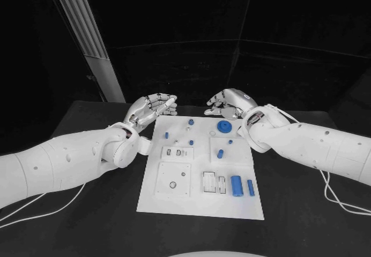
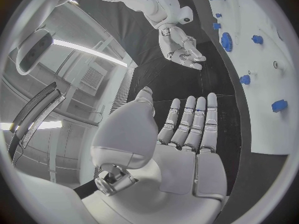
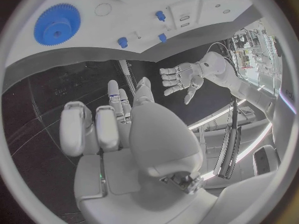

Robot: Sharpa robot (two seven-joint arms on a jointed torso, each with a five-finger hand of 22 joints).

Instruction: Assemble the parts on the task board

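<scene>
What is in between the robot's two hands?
Nothing. In the head view, only bare black table and the task board's far edge lie between the left hand and right hand.

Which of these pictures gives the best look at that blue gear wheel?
The right wrist view: the blue gear is large there, its teeth and centre hole plain. The head view shows it small, at the task board's far end. The left wrist view shows it edge-on.

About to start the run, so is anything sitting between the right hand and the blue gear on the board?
Nothing visible. The right hand hovers empty past the far edge of the task board, and the blue gear lies just inside that edge with bare board between.
</scene>
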